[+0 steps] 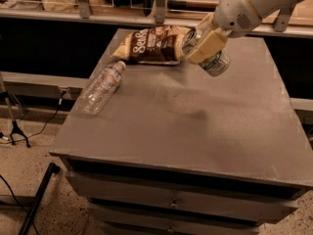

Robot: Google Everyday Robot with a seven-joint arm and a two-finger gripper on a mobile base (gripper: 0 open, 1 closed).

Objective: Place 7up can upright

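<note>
The 7up can [213,62], silver with a green band, is held tilted in the air above the grey table [195,121], its end facing down and right. My gripper [206,45] is shut on the can, with a cream-coloured finger [205,44] across the can's side. It hangs over the far middle of the table, just right of the snack bag. The white arm comes in from the upper right.
A brown snack bag [152,44] lies at the table's far edge, close to the gripper. A clear plastic water bottle [101,87] lies on its side near the left edge. Drawers [171,199] are below the tabletop. A shelf rail [98,18] runs behind.
</note>
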